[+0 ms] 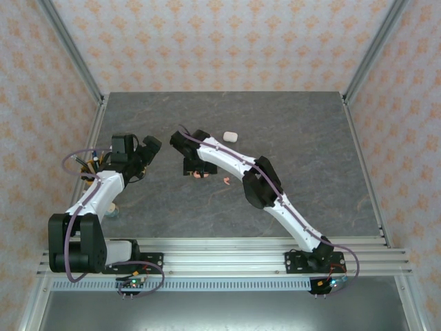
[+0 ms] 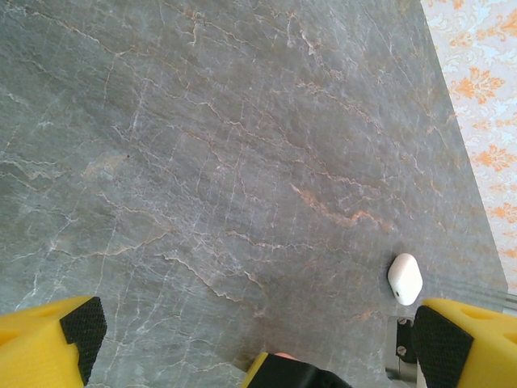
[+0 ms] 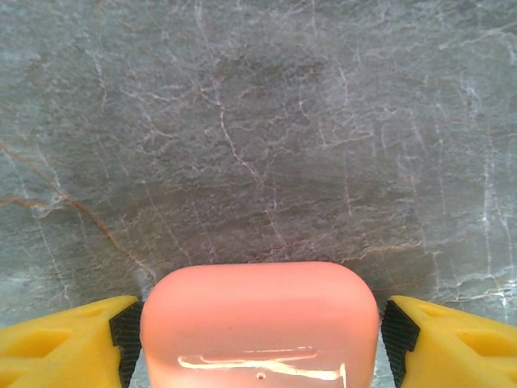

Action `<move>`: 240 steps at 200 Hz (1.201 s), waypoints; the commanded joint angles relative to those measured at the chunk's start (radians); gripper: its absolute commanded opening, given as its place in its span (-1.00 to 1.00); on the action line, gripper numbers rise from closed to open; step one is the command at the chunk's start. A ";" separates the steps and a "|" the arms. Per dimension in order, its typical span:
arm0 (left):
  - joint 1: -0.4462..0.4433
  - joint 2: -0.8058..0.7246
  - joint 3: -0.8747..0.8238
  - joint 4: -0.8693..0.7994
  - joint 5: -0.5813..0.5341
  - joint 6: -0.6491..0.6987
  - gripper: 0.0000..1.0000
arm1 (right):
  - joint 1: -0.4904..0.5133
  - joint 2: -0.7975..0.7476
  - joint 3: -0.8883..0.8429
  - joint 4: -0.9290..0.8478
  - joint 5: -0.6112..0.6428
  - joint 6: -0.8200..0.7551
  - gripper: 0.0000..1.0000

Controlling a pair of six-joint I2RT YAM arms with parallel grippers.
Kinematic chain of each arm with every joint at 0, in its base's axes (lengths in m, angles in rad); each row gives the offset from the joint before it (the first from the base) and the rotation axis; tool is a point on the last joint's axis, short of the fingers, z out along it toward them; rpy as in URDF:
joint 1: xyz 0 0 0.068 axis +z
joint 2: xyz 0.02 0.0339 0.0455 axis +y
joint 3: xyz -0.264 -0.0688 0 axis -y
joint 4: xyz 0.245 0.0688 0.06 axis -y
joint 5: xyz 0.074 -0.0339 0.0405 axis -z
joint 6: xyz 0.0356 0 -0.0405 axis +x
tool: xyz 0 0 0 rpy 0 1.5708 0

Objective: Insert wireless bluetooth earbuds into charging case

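Note:
A coral-pink charging case lies shut on the grey table, between the fingers of my right gripper. The black pads stand close on both its sides, with a thin gap still showing on the right. From above, that gripper points down over the pink case. A small coral-pink earbud lies just right of it. A white charging case, also shut, sits farther back. My left gripper hovers open to the left, its fingers wide apart, with the white case ahead on its right.
The grey marbled table is ringed by a metal frame and patterned walls. A holder full of pens or similar sticks stands at the table's left edge. A small pale thing lies by the left arm. The right gripper's finger shows low in the left wrist view.

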 commanded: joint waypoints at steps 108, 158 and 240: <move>0.014 -0.010 -0.026 0.003 0.019 0.013 1.00 | -0.006 0.010 -0.085 -0.011 0.049 0.028 0.05; 0.012 -0.011 -0.038 0.009 0.031 0.015 1.00 | -0.009 -0.070 -0.117 0.021 0.073 0.071 -0.04; -0.016 0.010 -0.118 0.094 0.089 0.011 1.00 | -0.085 -0.166 -0.191 0.127 0.029 0.219 -0.07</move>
